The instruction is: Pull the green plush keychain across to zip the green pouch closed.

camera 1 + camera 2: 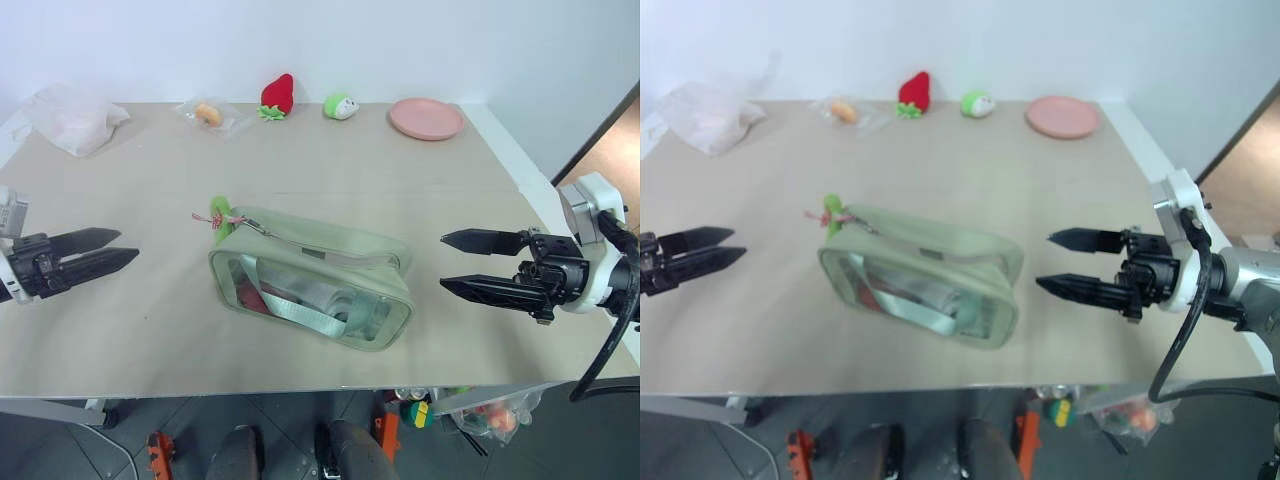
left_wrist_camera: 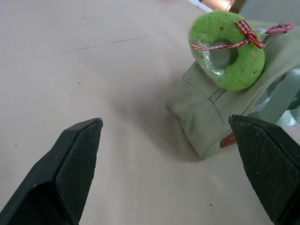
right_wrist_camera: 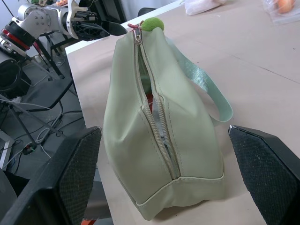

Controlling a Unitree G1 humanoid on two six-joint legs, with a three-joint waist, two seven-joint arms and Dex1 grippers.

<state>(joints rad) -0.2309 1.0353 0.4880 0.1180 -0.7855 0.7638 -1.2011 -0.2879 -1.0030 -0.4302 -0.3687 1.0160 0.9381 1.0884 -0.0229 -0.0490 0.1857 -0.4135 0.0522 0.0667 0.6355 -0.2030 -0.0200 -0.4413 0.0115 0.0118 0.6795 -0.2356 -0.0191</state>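
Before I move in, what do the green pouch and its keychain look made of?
Green pouch: matte stitched fabric or faux leather, judging by its seams, with glossy clear plastic side windows and a woven webbing strap. Green plush keychain: fuzzy plush ring, tied with red-and-white checked ribbon.

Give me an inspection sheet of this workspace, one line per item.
Surface: beige table, bare around the pouch.
Job's things: pouch in the middle, zipper open; keychain at its far-left end.
Clutter: along the far edge, plastic bags, strawberry plush, green-and-white plush, pink plate.
Claws: left claw and right claw open, one either side of the pouch, touching nothing.
Cables: black cable by the right arm.
Surroundings: white wall; bagged items under the table.
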